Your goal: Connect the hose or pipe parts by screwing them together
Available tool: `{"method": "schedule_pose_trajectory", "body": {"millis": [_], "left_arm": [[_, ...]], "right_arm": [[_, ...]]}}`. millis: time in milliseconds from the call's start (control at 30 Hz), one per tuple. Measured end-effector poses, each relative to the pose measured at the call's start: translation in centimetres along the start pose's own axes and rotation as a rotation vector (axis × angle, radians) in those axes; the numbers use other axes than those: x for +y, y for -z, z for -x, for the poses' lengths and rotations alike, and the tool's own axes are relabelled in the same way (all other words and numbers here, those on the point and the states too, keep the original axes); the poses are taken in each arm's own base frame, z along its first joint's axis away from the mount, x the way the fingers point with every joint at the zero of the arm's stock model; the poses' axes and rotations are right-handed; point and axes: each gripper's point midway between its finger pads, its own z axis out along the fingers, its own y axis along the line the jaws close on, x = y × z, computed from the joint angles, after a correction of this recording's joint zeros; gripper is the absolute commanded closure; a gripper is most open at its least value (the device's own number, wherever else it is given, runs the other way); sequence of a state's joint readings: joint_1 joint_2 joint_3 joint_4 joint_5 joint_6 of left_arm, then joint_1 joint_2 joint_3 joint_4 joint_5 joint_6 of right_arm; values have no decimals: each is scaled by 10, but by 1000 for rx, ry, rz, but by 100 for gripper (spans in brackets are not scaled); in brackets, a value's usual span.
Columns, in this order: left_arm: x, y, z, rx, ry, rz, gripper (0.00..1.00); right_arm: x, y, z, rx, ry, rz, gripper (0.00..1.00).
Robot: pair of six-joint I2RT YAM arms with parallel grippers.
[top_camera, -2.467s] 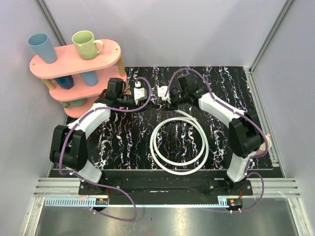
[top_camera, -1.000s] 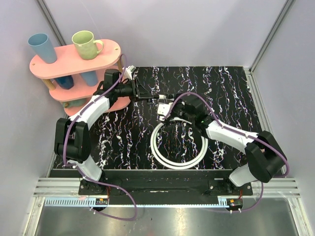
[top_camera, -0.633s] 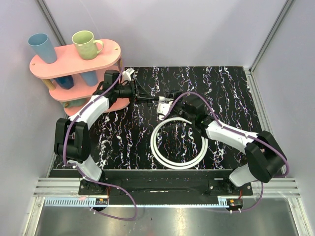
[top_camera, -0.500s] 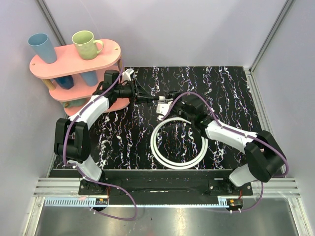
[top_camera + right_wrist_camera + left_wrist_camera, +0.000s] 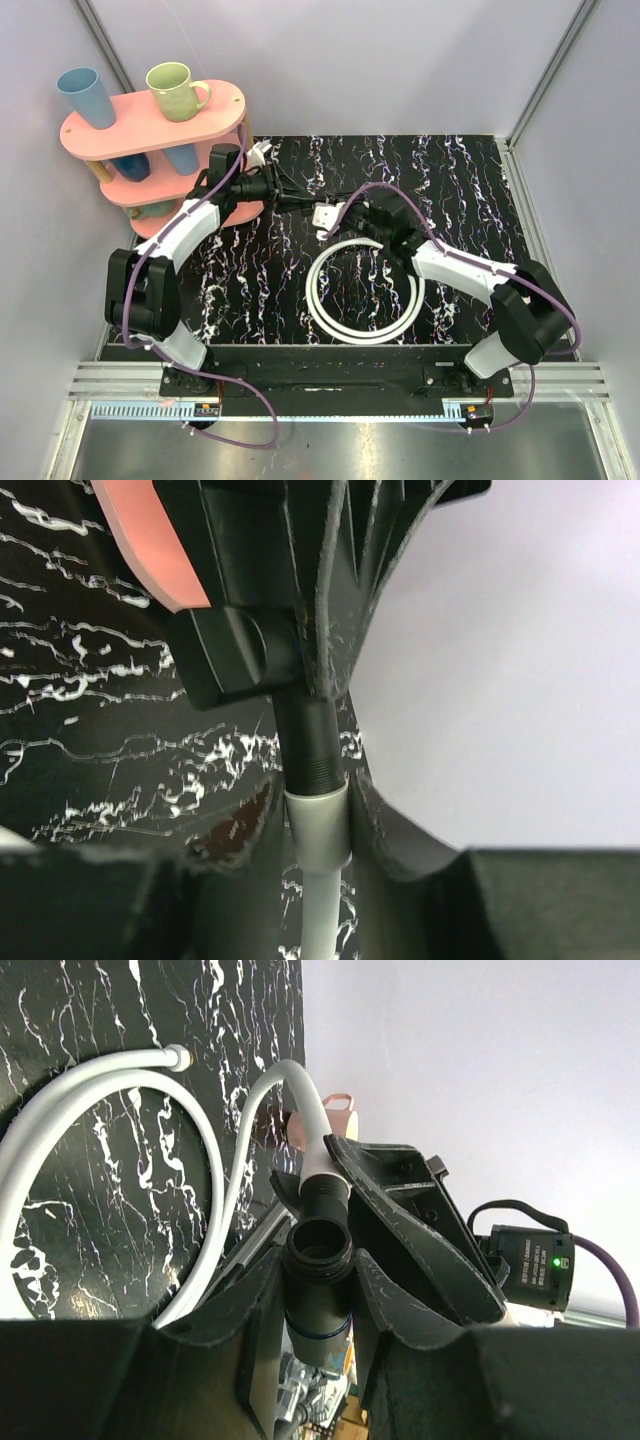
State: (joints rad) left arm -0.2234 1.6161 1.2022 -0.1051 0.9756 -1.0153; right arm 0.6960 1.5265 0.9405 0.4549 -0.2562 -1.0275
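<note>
right arm has dropped from its raised-elbow pose and now lies low across the table, reaching toward 10 o'clock. right gripper [image 5: 318, 825] has stayed pinched on the white hose end [image 5: 322, 1165] over the last second. left gripper [image 5: 320, 1260] has rolled and pushed out toward 3 o'clock. the gap between the two grippers has closed: black fitting [image 5: 308, 735] now butts the hose end.
</note>
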Motion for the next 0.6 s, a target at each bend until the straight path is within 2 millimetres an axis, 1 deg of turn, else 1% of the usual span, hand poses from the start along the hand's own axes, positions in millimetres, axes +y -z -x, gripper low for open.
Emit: {"method": "schedule_pose_trajectory", "body": {"millis": [33, 67, 100, 233, 333, 433, 533, 600], "left_arm": [[-3, 0, 0, -1, -4, -6, 100], [-5, 0, -1, -3, -3, -7, 100], [-6, -1, -1, -3, 3, -9, 100], [-6, 0, -1, -5, 4, -10, 100], [-3, 0, -4, -2, -54, 0, 100], [-4, 0, -10, -8, -241, 7, 100], [-12, 1, -19, -27, -522, 1, 100], [-18, 4, -27, -32, -705, -13, 100]], "right_arm": [[1, 0, 0, 0, -4, 7, 78], [1, 0, 0, 2, -5, 6, 98], [-1, -1, 1, 1, -5, 6, 100], [0, -1, 2, 9, -9, 27, 100], [5, -1, 2, 15, -38, 92, 100], [7, 3, 5, 1, -109, 180, 100], [6, 11, 13, -30, -202, 283, 100], [7, 18, 22, -65, -266, 370, 100]]}}
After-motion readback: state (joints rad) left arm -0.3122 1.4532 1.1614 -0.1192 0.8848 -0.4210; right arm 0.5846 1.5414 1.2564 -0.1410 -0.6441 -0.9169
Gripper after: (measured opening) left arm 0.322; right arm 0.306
